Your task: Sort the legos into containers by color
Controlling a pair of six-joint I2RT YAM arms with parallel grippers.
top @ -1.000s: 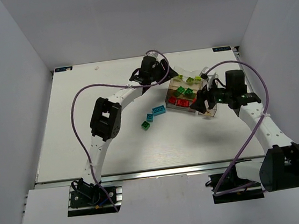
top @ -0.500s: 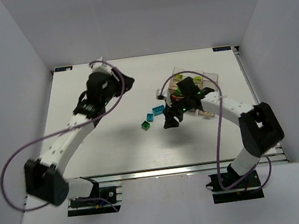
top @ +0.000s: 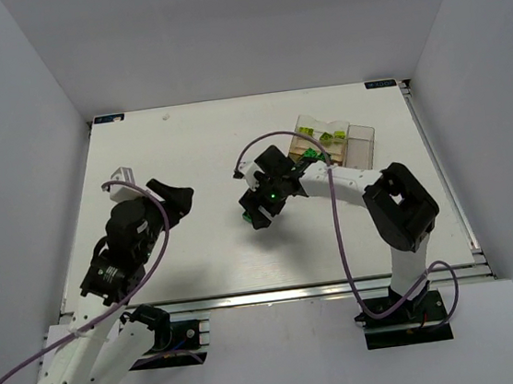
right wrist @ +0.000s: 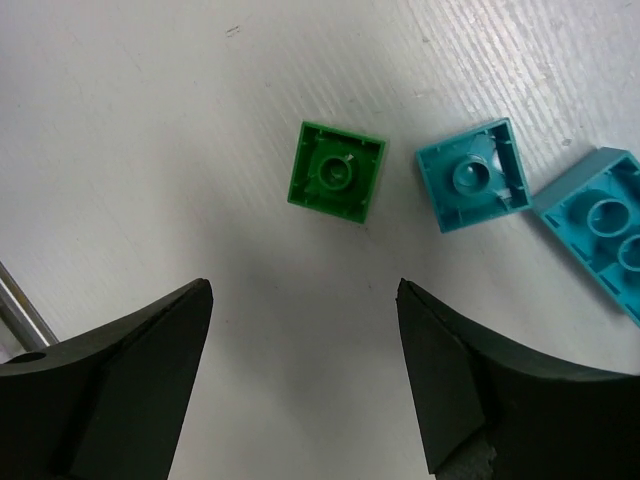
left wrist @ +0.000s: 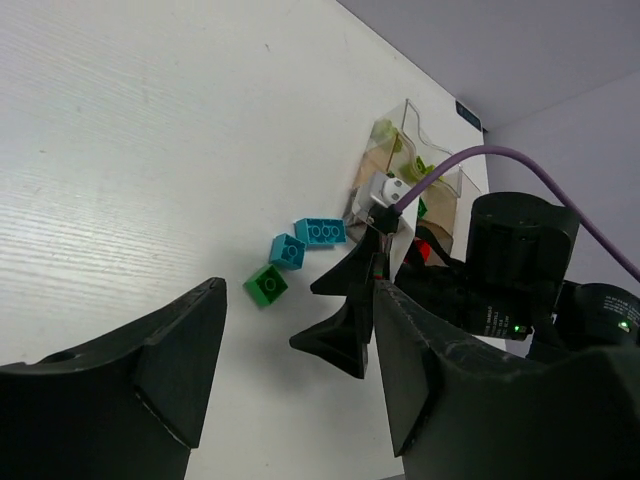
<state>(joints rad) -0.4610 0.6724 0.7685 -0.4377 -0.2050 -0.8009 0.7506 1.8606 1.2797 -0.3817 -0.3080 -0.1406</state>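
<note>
Having swung from the containers [top: 362, 141], the right hand [right wrist: 302, 300] (wide open, empty) hovers over the green lego [right wrist: 336, 172].

Robotics lab test cell — bare white table [top: 187, 153], plain grey enclosure walls [top: 15, 108], aluminium mounting rail [top: 277, 292] at near edge

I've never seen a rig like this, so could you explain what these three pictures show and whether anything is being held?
Two robot arms stand at a white table's near edge. One picture looks down from above; the others come from a camera on each wrist. On the table lie a green lego, a small cyan lego and a longer cyan lego, near clear containers. The right arm's fingers hover open by the green lego; the left arm's fingers are open too. Nothing is held.
</note>
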